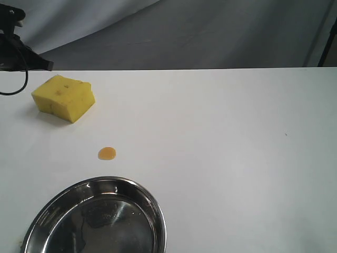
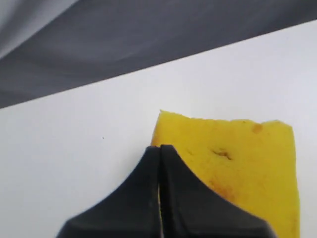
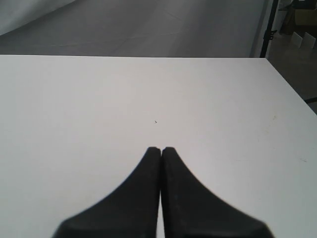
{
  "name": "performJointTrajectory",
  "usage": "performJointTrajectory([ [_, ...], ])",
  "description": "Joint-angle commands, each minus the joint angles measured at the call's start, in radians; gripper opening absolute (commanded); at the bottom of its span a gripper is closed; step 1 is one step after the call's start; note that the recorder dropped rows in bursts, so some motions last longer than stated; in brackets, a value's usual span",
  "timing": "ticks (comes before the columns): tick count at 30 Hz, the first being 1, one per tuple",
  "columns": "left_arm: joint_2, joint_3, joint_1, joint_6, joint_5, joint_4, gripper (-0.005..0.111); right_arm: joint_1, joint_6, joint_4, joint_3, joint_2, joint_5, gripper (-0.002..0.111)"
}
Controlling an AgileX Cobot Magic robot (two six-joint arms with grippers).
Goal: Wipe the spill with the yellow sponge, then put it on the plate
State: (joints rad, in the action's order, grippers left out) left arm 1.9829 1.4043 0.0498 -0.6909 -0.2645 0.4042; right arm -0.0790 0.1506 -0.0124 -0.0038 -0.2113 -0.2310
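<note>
The yellow sponge (image 1: 64,97) lies on the white table at the far left. A small round orange spill (image 1: 107,153) sits nearer the front, between the sponge and the steel plate (image 1: 152,208) at the front left. My left gripper (image 2: 160,148) is shut with nothing in it, its tips hovering over one edge of the yellow sponge (image 2: 237,158). Part of the left arm (image 1: 21,55) shows at the far left, beyond the sponge. In the right wrist view my right gripper (image 3: 161,149) is shut and empty over bare table; the exterior view does not show it.
The white table (image 1: 221,147) stretches to the right of the sponge and plate. A grey cloth backdrop (image 1: 184,31) hangs behind the table's far edge. A black cable (image 1: 21,79) loops near the sponge at the left edge.
</note>
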Motion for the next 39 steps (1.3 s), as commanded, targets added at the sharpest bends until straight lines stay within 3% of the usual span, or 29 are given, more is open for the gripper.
performJointTrajectory([
  [1,0.061,0.09,0.038,0.01,-0.118,0.008,0.0,-0.003,-0.001,0.005,0.004,-0.003,0.008,0.0],
  [20,0.09,0.09,0.038,0.001,-0.054,0.011,0.002,-0.003,-0.001,0.005,0.004,-0.003,0.008,0.0],
  [21,0.09,0.09,0.038,0.001,-0.054,0.005,0.005,-0.003,-0.001,0.005,0.004,-0.003,0.008,0.0],
  [23,0.09,0.09,0.038,0.001,-0.063,0.005,0.023,-0.003,-0.001,0.005,0.004,-0.003,0.008,0.0],
  [25,0.09,0.09,0.038,0.001,-0.081,0.007,0.06,-0.003,-0.001,0.005,0.004,-0.003,0.008,0.0],
  [26,0.094,0.09,0.038,0.001,-0.081,0.012,0.087,-0.003,-0.001,0.005,0.004,-0.003,0.008,0.0],
  [27,0.098,0.09,0.038,0.003,-0.081,0.012,0.105,-0.003,-0.001,0.005,0.004,-0.003,0.008,0.0],
  [39,0.166,0.09,0.038,-0.052,-0.154,0.013,0.104,-0.003,-0.001,0.005,0.004,-0.003,0.008,0.0],
])
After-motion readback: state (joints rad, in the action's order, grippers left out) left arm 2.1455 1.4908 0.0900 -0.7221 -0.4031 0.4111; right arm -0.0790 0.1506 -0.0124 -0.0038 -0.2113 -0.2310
